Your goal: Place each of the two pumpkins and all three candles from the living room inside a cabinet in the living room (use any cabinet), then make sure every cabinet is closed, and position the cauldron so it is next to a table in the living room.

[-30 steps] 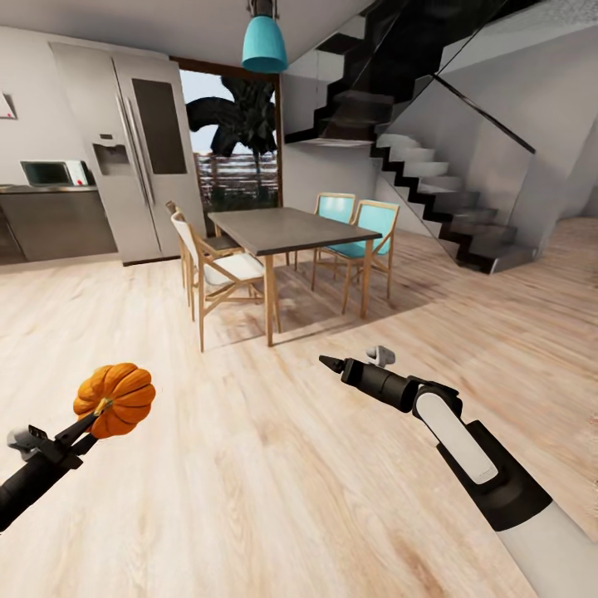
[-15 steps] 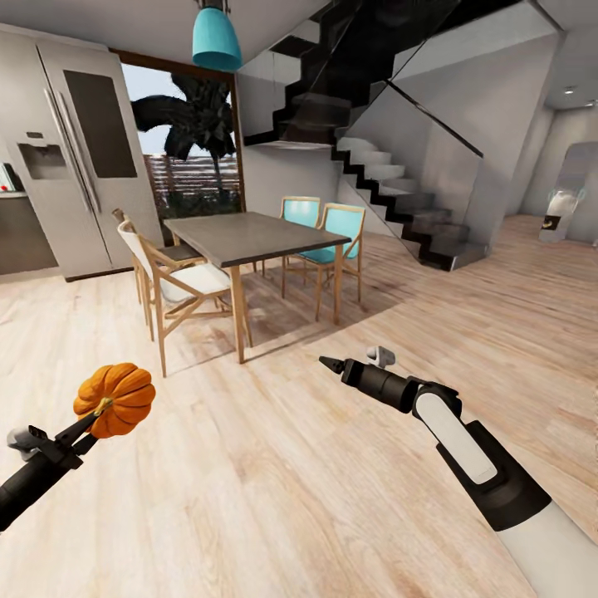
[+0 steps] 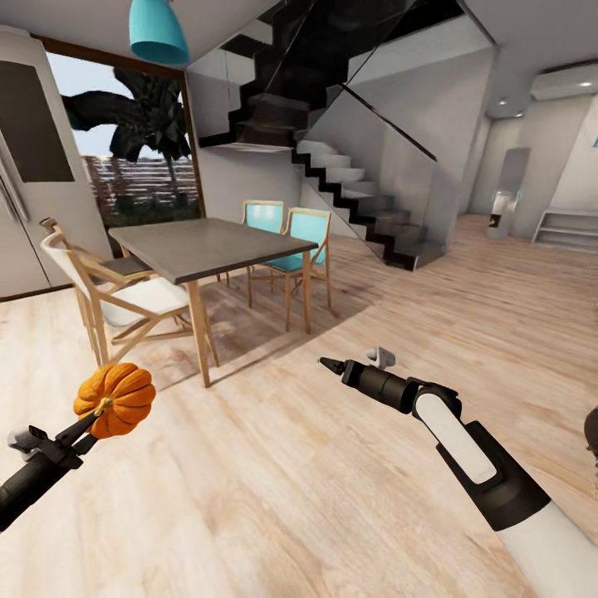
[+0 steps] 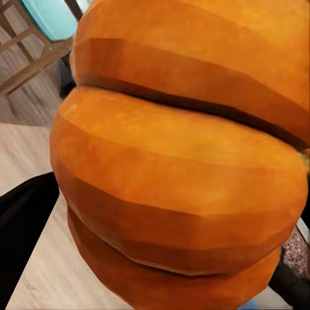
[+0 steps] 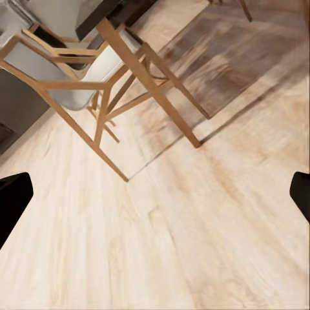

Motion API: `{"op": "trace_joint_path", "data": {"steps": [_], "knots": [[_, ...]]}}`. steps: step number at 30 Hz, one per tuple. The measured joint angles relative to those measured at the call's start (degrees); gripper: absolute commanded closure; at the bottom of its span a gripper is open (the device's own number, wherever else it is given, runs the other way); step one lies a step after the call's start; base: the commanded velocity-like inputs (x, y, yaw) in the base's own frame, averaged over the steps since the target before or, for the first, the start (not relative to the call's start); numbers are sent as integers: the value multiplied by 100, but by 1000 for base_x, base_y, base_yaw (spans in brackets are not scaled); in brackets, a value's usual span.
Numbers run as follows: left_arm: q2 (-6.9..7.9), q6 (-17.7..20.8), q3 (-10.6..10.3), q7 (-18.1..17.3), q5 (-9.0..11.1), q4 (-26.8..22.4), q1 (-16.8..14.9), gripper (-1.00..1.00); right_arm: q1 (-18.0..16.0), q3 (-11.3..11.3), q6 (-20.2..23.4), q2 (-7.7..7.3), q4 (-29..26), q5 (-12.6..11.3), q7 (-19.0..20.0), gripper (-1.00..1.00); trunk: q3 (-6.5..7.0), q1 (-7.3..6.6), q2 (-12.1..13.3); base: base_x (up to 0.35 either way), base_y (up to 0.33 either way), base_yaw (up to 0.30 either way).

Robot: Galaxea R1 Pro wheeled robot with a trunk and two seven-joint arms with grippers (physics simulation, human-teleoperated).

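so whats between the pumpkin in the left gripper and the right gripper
In the head view, only bare light wood floor lies between the pumpkin held by the left gripper and the right gripper. The dining table stands farther back.

Bright, even daylight from the window (image 3: 124,166); soft shadows under the dining table (image 3: 208,247); sharp renders.
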Motion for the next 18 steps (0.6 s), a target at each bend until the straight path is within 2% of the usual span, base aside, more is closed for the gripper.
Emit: {"op": "trace_joint_path", "data": {"steps": [18], "knots": [[7,0,0,1,0,0,0,100,0,-5,0,0,0,0,-9,-100,69,0,0,336,1,-275]]}}
